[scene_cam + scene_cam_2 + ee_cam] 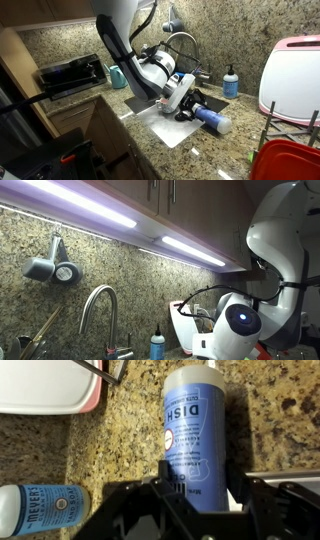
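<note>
A blue dish soap bottle (192, 430) with a blue label lies lengthwise between the black fingers (163, 480) of my gripper (200, 476), which is shut on its upper body. In an exterior view the gripper (192, 106) holds the same bottle (214, 121) low over the granite counter (200, 150), with the bottle's pale base pointing away from the arm. A steel sink is set in the counter beneath the wrist.
A second blue bottle (40, 510) lies at the wrist view's lower left, and a white tray with a red rim (50, 390) at top left. Faucet (180, 40), small soap bottle (231, 82), teal bottle (117, 76), toaster oven (70, 73), white board (290, 75) and red container (285, 160) ring the counter.
</note>
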Available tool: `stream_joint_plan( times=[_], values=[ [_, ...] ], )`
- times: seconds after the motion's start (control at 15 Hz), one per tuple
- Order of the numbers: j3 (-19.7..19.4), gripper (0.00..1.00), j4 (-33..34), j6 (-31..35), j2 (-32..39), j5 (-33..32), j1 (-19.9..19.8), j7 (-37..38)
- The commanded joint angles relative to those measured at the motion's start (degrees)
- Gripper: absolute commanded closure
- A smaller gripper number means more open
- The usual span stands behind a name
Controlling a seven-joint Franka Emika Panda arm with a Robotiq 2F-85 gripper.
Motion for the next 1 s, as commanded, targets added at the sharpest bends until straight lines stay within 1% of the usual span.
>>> stream_joint_plan(
  times=[0.0, 0.07, 0.13, 0.27, 0.47, 0.67, 0.93],
  values=[
    [0.21, 0.42, 0.01, -0.10, -0.03, 0.17, -0.14, -0.24],
    [0.21, 0.42, 0.01, -0.10, -0.03, 0.17, -0.14, -0.23],
    [0.21, 0.67, 0.01, -0.10, -0.03, 0.17, -0.14, -0.23],
    [0.42, 0.67, -0.84, 1.56, -0.73, 0.55, -0.44, -2.37],
    [0.68, 0.67, -1.57, 2.24, -1.54, 0.27, -0.44, -3.00],
    [1.01, 0.67, -2.53, 6.43, -2.75, -0.72, -1.21, -4.07],
    [0.49, 0.67, -5.13, 11.47, -4.92, -3.14, -1.16, -3.07]
  ],
)
